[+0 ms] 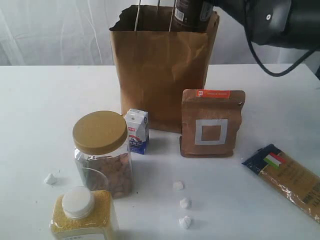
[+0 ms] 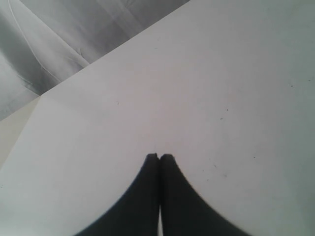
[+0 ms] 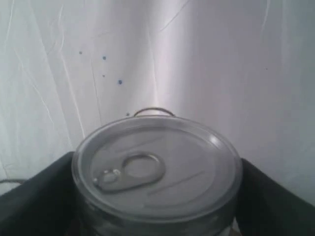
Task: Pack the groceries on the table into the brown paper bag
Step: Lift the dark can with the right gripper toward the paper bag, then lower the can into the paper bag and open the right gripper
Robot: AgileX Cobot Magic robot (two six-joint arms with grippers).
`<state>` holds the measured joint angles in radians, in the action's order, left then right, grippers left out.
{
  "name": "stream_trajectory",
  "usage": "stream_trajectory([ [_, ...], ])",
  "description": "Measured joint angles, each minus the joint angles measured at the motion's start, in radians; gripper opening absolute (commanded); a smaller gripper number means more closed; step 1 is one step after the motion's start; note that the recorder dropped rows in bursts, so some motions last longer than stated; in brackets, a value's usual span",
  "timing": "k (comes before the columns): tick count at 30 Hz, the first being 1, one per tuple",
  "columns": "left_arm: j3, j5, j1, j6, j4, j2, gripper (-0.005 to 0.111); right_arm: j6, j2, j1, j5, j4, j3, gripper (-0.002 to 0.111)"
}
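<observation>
Grain jar (image 1: 83,218) cropped, can (image 1: 191,16) top cut off

1. Right arm (image 1: 287,22): bulky, rounded housing, dark grey to black, with a smooth shell.
2. 1 small pale round screw (image 1: 268,16) sits in that housing.
3. A thin black cable (image 1: 274,74) loops under it.
4. Left gripper (image 2: 159,156): 2 matte black fingers (image 2: 138,201) tapering to narrow tips.
5. Right gripper (image 3: 156,169): broad, plain black fingers (image 3: 34,196).
</observation>
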<state>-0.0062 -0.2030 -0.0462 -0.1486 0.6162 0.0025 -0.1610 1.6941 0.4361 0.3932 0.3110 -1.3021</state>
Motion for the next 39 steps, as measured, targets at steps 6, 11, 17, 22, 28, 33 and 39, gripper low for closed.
stream_trajectory([
  [6,0.000,0.000,0.000,0.000,0.000,0.000,0.000,-0.044,0.067,0.000,-0.029,0.000,0.000,0.050],
  [11,0.000,0.000,0.000,0.000,0.000,0.000,0.000,-0.135,0.067,0.000,-0.107,0.002,0.000,0.051],
  [17,0.000,0.000,0.000,0.000,0.000,0.000,0.000,-0.145,0.067,0.000,-0.110,0.002,0.000,0.051],
  [22,0.000,0.000,0.000,0.000,0.000,0.000,0.000,-0.145,0.067,0.000,-0.110,0.002,0.000,0.051],
  [28,0.000,0.000,0.000,0.000,0.000,0.000,0.000,-0.145,0.067,0.000,-0.150,0.002,0.000,0.060],
  [33,0.000,0.000,0.000,0.000,0.000,0.000,0.000,-0.145,0.067,0.000,-0.197,0.004,0.000,0.072],
  [39,0.000,0.000,0.000,0.000,0.000,0.000,0.000,-0.145,0.067,0.000,-0.182,0.004,-0.005,0.084],
])
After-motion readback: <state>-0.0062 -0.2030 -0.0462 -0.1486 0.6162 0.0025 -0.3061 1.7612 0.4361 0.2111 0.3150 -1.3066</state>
